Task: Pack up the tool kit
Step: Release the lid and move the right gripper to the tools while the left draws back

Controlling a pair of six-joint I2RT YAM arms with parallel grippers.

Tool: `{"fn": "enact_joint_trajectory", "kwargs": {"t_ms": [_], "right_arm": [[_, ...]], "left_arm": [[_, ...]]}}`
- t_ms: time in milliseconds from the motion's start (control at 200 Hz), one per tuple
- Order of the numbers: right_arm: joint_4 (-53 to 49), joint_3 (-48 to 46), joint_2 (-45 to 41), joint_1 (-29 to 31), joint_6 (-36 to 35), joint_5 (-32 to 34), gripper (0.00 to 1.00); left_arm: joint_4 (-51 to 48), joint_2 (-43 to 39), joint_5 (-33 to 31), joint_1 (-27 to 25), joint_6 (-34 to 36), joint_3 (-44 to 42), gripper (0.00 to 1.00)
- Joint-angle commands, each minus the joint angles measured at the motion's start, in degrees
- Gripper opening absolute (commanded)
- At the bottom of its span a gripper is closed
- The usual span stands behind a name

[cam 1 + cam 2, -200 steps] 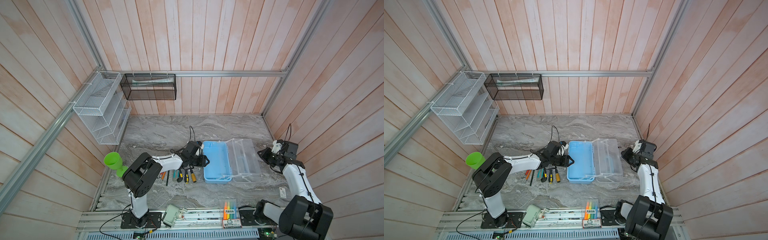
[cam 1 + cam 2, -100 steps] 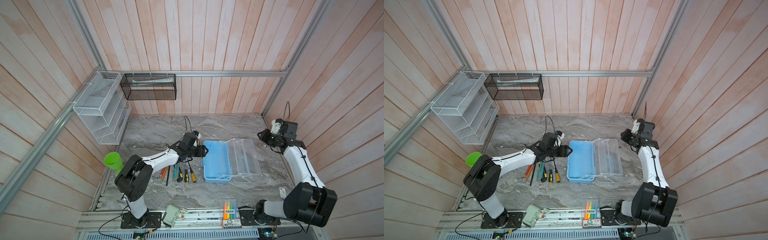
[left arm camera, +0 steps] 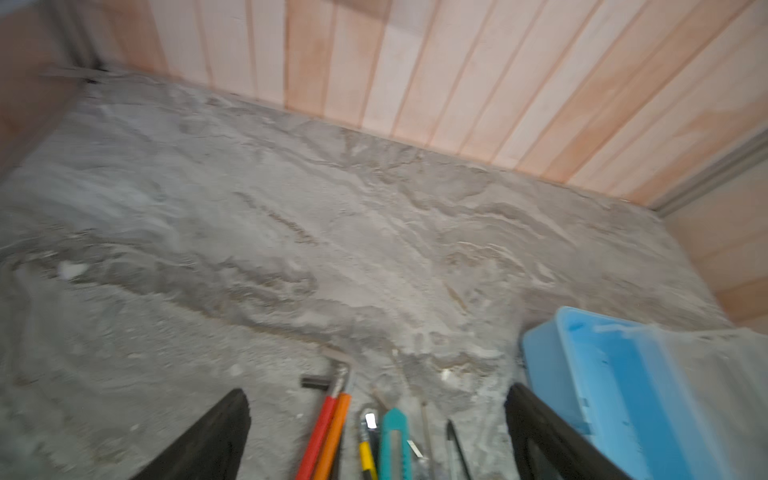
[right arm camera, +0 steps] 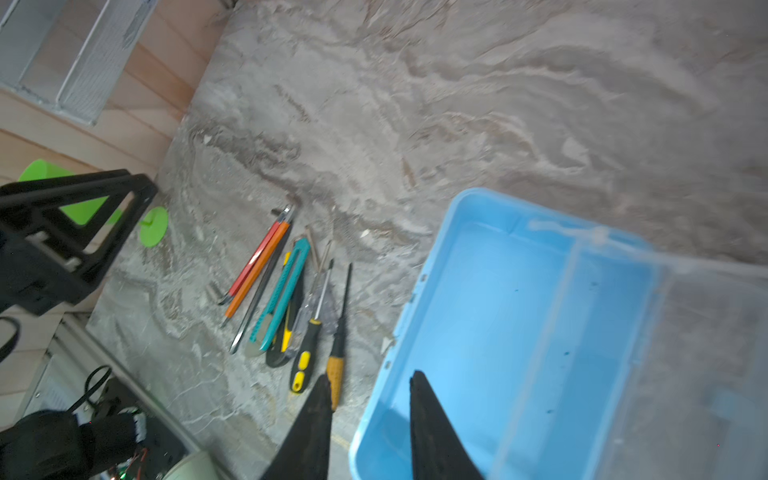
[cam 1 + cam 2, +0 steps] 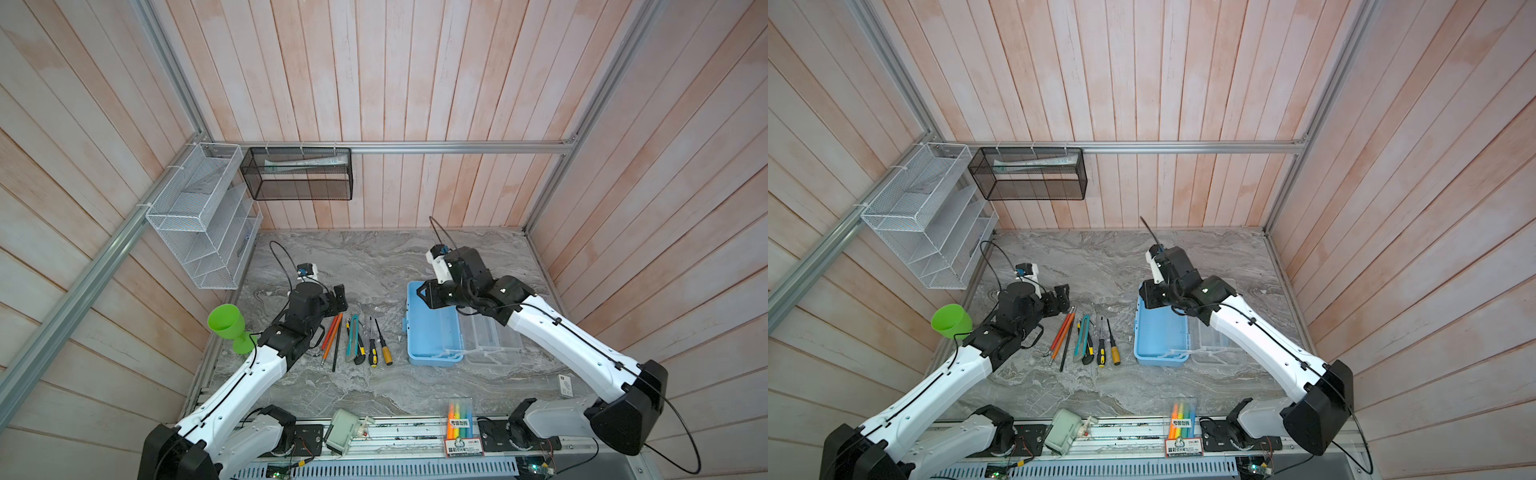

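My left claw (image 5: pixel 337 296) stands spread wide and empty at the far ends of the tools; my right claw (image 4: pixel 370 419) hangs over the far near-side corner of the blue case (image 5: pixel 432 328), its jaws a little apart with nothing between them. The case lies open on the counter (image 5: pixel 374 257) with its clear lid (image 5: pixel 490 336) folded flat to the right; it holds nothing yet. The tools lie in a tight row just left of it — the orange-handled tools (image 5: pixel 332 330), the teal knife (image 5: pixel 353 336), the screwdrivers (image 5: pixel 380 343).

What could go wrong: the tools lie almost touching, so a wide claw coming down may catch two at once or knock a neighbour askew; the thin shafts lie flat on the stone and could slip out of a shallow pinch. My right claw sits well above the case rim; a careless drop could shove the light case and slide it into the row.

Pose: my left arm stretches forward low, wrist tipped so the claw points across the counter towards the far wall; my right arm reaches across the lid, elbow high, claw turned left over the case's far end. The green cup (image 5: pixel 226 324) stands beside my left wrist — near enough to be swept over.
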Motion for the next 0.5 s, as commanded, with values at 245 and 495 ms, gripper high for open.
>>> {"fn": "enact_joint_trajectory", "kwargs": {"t_ms": [245, 495], "right_arm": [[-12.25, 8.48, 18.63, 13.89, 6.29, 7.67, 0.34], [-12.68, 13.38, 30.16, 15.32, 4.23, 3.36, 0.34]], "left_arm": [[5.09, -16.89, -8.63, 2.28, 2.85, -16.54, 1.0], [6.41, -18.31, -5.65, 3.08, 3.95, -18.61, 1.0]]}}
